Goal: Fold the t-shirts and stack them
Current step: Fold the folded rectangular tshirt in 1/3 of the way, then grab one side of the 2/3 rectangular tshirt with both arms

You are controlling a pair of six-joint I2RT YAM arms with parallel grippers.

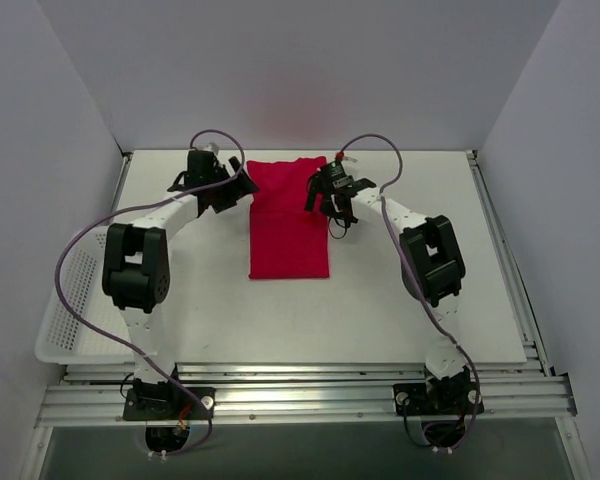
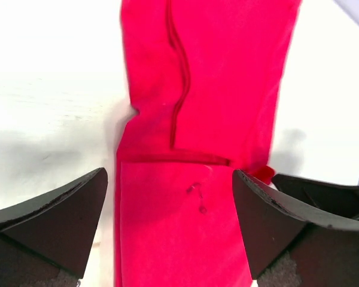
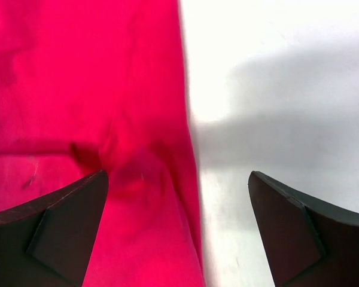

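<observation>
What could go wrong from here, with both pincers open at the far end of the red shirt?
1. Some creased cloth bunches right beside a fingertip of the right pincer; pulling away low could snag it and undo the fold.
2. The left pincer straddles the t-shirt, whose edge looks notched and uneven in the left wrist view; folding again without smoothing would probably give a crooked result.

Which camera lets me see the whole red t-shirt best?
The top camera. It shows the whole red t-shirt, folded into a long strip on the table. The left wrist view shows only a close-up stretch with seams, and the right wrist view only one edge of it.
</observation>
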